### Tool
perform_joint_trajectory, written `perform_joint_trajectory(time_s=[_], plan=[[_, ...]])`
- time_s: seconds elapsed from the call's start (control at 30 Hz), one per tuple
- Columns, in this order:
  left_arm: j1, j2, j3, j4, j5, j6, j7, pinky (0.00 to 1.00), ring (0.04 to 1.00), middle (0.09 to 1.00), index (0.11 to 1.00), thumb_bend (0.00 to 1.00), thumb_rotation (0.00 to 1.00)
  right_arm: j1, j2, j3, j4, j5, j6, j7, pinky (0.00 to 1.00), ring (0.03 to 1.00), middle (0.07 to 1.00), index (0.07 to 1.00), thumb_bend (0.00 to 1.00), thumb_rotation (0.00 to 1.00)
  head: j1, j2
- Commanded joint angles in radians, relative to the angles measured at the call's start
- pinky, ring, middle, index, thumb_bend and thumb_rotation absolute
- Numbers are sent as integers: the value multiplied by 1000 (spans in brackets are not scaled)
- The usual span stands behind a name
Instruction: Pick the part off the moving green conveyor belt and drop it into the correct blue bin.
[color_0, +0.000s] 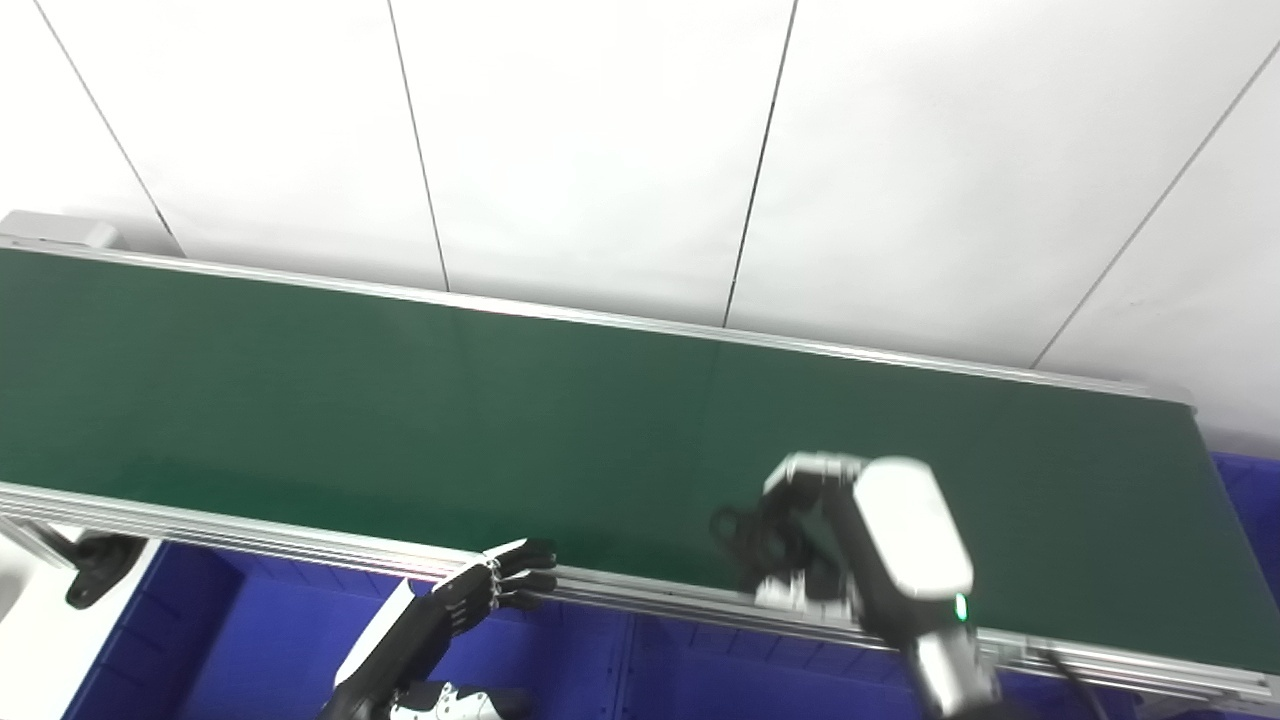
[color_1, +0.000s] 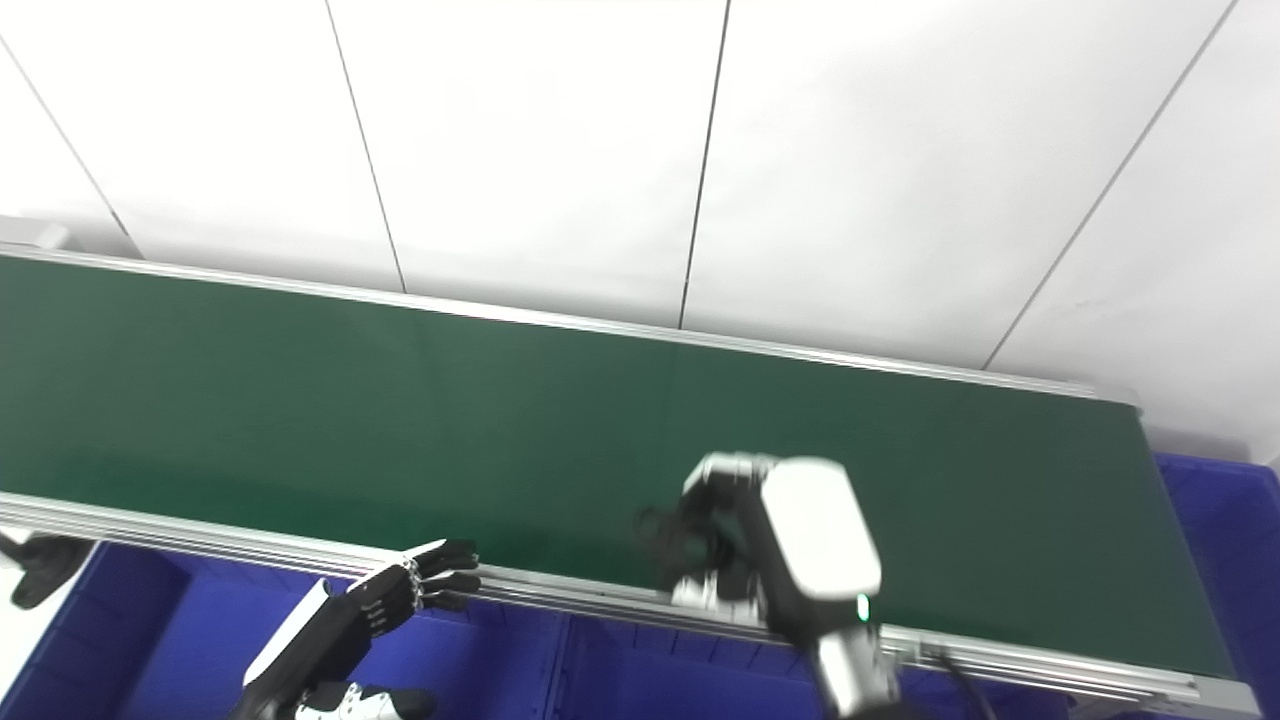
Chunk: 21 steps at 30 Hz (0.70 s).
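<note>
The green conveyor belt (color_0: 400, 400) runs across in front of me from the left edge to the far right, slanting down toward the right, with silver rails (color_0: 250, 530) along its near and far sides. Behind it stands a white panelled wall (color_0: 600, 150).

My right robot hand (color_0: 790, 540) is over the near part of the belt, right of centre, its white wrist housing (color_0: 905, 530) toward me. The dark fingers (color_0: 745, 535) curl inward to the left, drawn close together. Whether they clamp anything I cannot tell: the fingers are dark and blurred, and no part shows clearly between them or anywhere on the open belt surface.

My left robot hand (color_1: 425, 580) is lower, at the near rail left of centre. Its fingers (color_1: 450, 575) are stretched out and slightly spread, their tips touching or just at the rail edge, holding nothing.

Below the near rail lie the blue bins (color_0: 270, 640), side by side under my arms, and another blue bin (color_1: 1215, 520) shows past the belt's right end. A dark bracket (color_0: 95, 565) hangs under the rail at the far left.
</note>
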Motion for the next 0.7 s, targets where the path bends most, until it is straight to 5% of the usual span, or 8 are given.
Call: perform_joint_trajectory(time_s=[0.0, 0.33, 0.67], plan=[[6, 14, 6, -35, -25, -25, -1, 723, 784, 844, 843, 835, 478, 33, 7, 6, -66, -3, -61, -27, 425, 509, 481, 427, 496, 0, 2, 13], [13, 15, 5, -100, -30, 23, 7, 713, 774, 832, 836, 825, 442, 215, 22, 36, -88, 7, -63, -1, 408, 490, 489, 452, 498, 0, 19, 74], [4, 12, 12, -159, -34, 94, 12, 692, 760, 818, 819, 843, 421, 218, 43, 21, -22, -82, 59, 184, 358, 490, 538, 460, 493, 0, 23, 128]])
